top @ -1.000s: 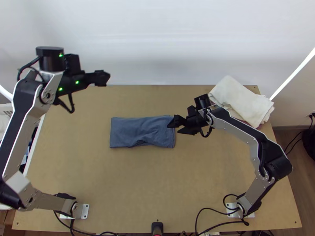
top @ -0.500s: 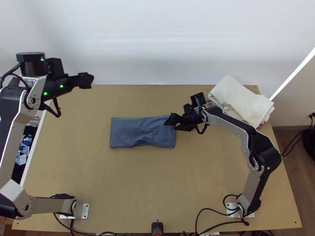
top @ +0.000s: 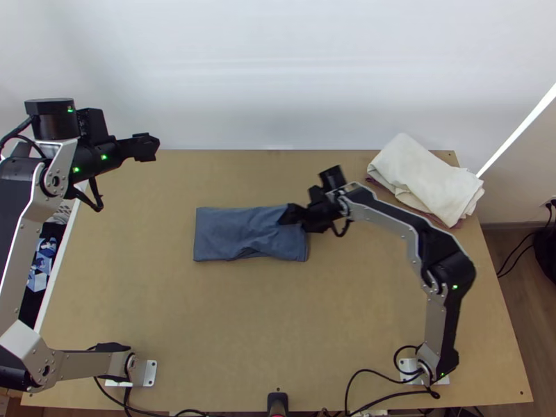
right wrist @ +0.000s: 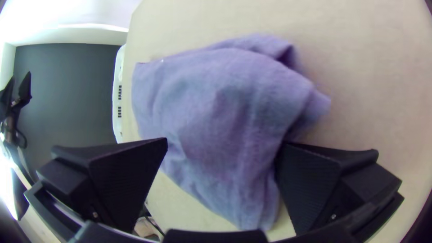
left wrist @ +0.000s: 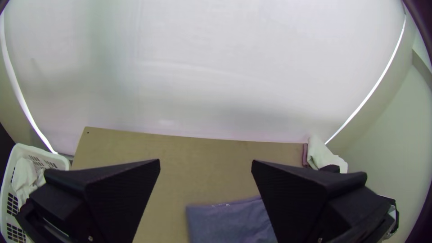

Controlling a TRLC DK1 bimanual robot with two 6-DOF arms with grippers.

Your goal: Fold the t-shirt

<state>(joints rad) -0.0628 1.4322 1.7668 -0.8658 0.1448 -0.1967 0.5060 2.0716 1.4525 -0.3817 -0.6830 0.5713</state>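
The blue-grey t-shirt [top: 233,233] lies folded into a flat oblong mid-table, wrinkled along its near side. My right gripper [top: 290,215] is at its right end. In the right wrist view my right gripper [right wrist: 220,146] is open, with the shirt [right wrist: 211,99] between and beyond its fingers, one finger against the cloth's edge. My left gripper [top: 147,147] is up at the far left, away from the shirt; in the left wrist view my left gripper [left wrist: 205,163] stands open and holds nothing, the shirt [left wrist: 229,222] lying some way off.
A stack of folded cloths, white on top [top: 425,177], sits at the table's far right corner. Beside the table's left edge a white basket [left wrist: 63,163] holds cloth. Cables [top: 361,372] run along the near edge of the table [top: 278,313].
My right gripper has moved left, farther over the shirt's right end, and that end is slightly rumpled. My left arm has swung left, most of it in the first half second.
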